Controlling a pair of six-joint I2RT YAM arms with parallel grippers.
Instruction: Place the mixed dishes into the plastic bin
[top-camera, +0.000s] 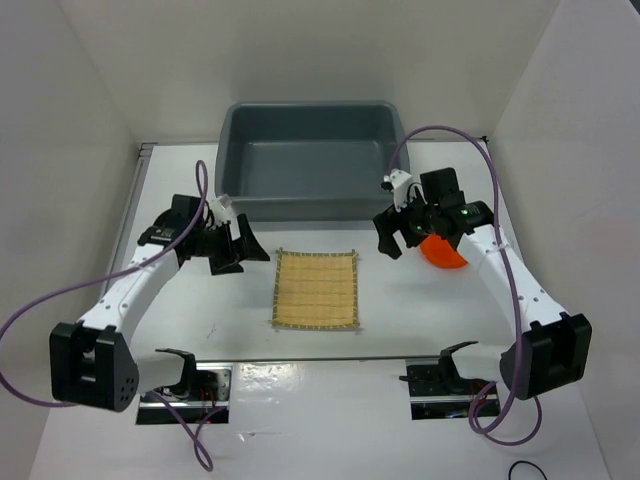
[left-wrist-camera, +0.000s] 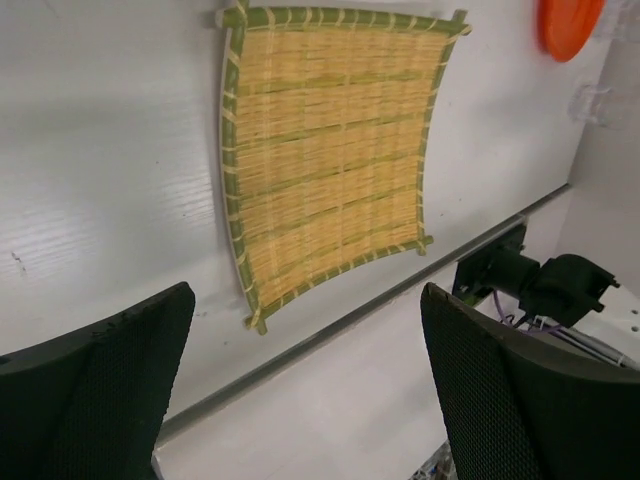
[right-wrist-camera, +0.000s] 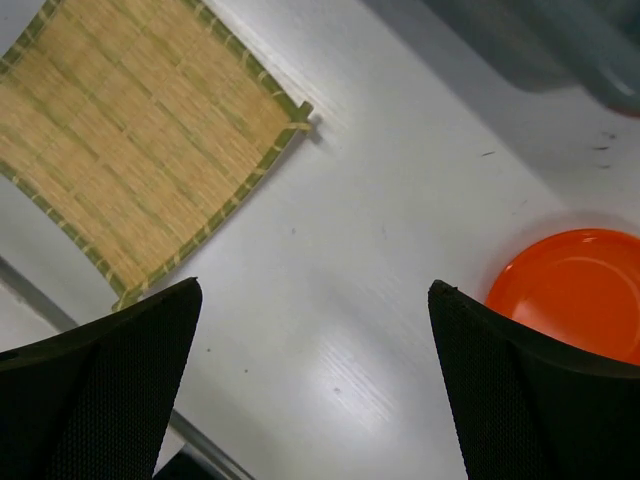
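Barely started; bin (top-camera: 310, 205) looks empty; mat (top-camera: 316, 290), orange plate (top-camera: 443, 252) on the bench (top-camera: 420, 310); left gripper (top-camera: 240, 255), right gripper (top-camera: 397, 240) spread, empty.

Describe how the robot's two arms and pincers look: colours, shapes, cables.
Both the left arm and right arm have slim white links, chunky black joints and a looping purple cable. The left pincer and right pincer are black, with broad fingers of fine mesh texture. A green light glows on the right wrist.
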